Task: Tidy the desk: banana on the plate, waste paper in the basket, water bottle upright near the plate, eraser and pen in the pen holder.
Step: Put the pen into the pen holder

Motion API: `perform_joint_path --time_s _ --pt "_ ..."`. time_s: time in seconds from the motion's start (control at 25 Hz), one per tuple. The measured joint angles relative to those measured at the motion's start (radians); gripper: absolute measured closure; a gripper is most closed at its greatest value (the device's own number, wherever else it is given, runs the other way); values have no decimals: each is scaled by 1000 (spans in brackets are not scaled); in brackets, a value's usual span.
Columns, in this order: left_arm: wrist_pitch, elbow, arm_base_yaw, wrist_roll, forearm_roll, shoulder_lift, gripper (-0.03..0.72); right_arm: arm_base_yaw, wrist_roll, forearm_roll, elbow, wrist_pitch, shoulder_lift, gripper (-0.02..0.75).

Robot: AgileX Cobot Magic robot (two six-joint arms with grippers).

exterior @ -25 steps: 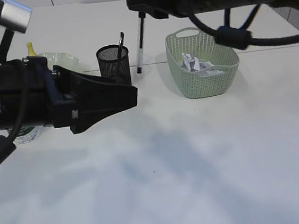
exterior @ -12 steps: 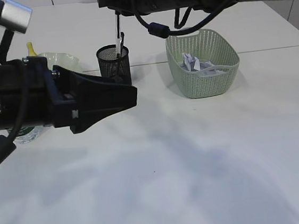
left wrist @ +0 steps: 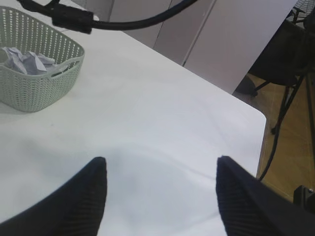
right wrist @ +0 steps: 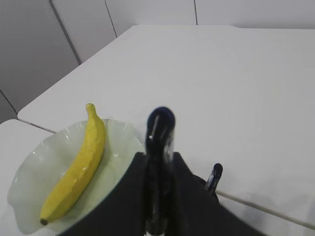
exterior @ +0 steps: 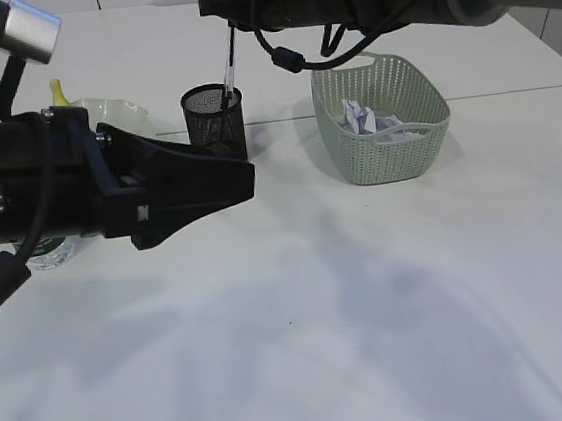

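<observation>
My right gripper point(exterior: 231, 23) reaches across the top, shut on a pen point(exterior: 228, 73) whose lower end dips into the black mesh pen holder point(exterior: 213, 122). In the right wrist view the gripper point(right wrist: 158, 160) clamps that pen point(right wrist: 160, 123); a second pen point(right wrist: 214, 176) stands beside it. The banana point(right wrist: 78, 164) lies on the pale green plate point(right wrist: 29, 182). Crumpled waste paper point(exterior: 367, 119) sits in the green basket point(exterior: 385, 149). The water bottle point(exterior: 52, 253) is mostly hidden behind my left arm. My left gripper point(left wrist: 160, 164) hovers open and empty. The eraser is out of view.
My bulky left arm point(exterior: 77, 187) fills the left side in front of the plate point(exterior: 115, 112). The left wrist view shows the basket point(left wrist: 39, 83) at upper left and the table's corner edge point(left wrist: 258, 123) at right, with floor beyond.
My right arm carried the pen leftward from beside the basket to over the pen holder, and its lower end now sits inside. The left arm has not moved.
</observation>
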Motion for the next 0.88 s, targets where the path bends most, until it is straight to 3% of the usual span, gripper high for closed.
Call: perform_joint_path --time_s 0.28,0.88 --pt "-17 0 0 0 0 0 192 -2 -3 2 -141 9 106 685" --pt "-25 0 0 0 -5 0 192 -18 -53 31 -187 9 192 685"
